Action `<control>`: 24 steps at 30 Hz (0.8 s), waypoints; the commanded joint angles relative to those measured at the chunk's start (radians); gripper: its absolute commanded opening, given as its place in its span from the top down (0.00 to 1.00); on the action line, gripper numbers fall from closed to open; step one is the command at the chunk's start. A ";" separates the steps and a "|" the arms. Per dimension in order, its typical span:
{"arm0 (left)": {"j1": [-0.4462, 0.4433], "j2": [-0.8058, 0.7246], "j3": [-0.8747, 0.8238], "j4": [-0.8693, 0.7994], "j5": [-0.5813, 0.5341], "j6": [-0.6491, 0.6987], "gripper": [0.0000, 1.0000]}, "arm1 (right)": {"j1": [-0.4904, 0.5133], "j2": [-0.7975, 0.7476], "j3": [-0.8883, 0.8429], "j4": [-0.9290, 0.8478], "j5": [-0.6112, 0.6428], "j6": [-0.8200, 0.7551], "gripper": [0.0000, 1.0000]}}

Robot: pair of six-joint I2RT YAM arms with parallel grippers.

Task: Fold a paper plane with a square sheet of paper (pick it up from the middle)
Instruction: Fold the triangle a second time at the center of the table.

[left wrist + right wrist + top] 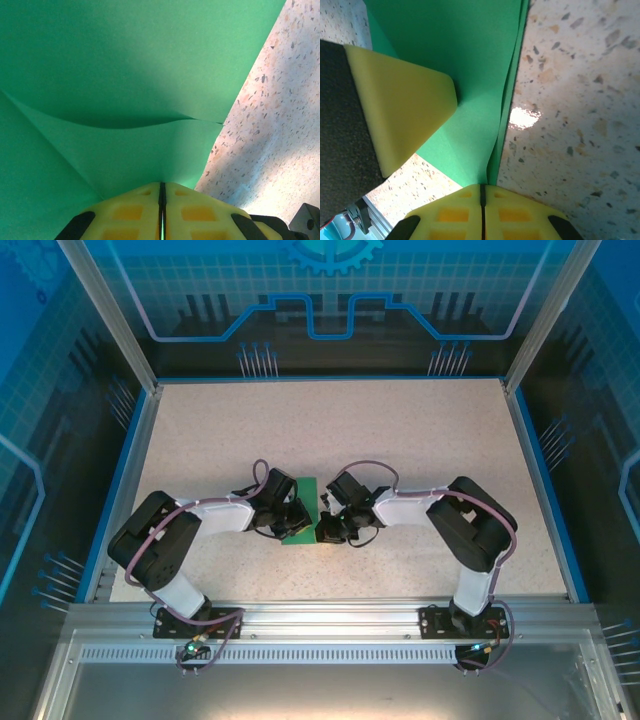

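The square sheet of paper [305, 490] is green and lies at the middle of the table between the two grippers, partly folded. In the left wrist view a flap of the paper [125, 65] curves over a lower layer. The yellow fingers of my left gripper [161, 184] are shut, with a sliver of green between them. My left gripper [290, 518] sits on the paper's left side. My right gripper [482, 186] is shut on the raised right edge of the paper [470, 60]. It stands at the paper's right edge [330, 525]. The left gripper's yellow finger [400, 105] rests on the paper.
The speckled tabletop [400, 430] stretches out behind and to both sides. Blue rails [545, 480] and metal posts frame it. Both arms' elbows bend outward near the front edge [320, 605].
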 commanded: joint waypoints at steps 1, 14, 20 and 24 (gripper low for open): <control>0.015 0.008 0.024 -0.057 -0.003 0.031 0.87 | 0.014 0.042 0.000 -0.100 0.087 -0.007 0.94; 0.031 0.050 0.009 -0.054 -0.002 0.041 0.90 | -0.002 -0.065 0.006 -0.011 0.033 -0.022 0.91; 0.030 0.056 -0.003 -0.045 0.002 0.036 0.90 | 0.002 -0.139 0.025 0.002 0.032 -0.055 0.89; 0.031 0.060 -0.005 -0.040 0.004 0.030 0.90 | 0.020 -0.119 0.042 -0.009 0.031 -0.073 0.89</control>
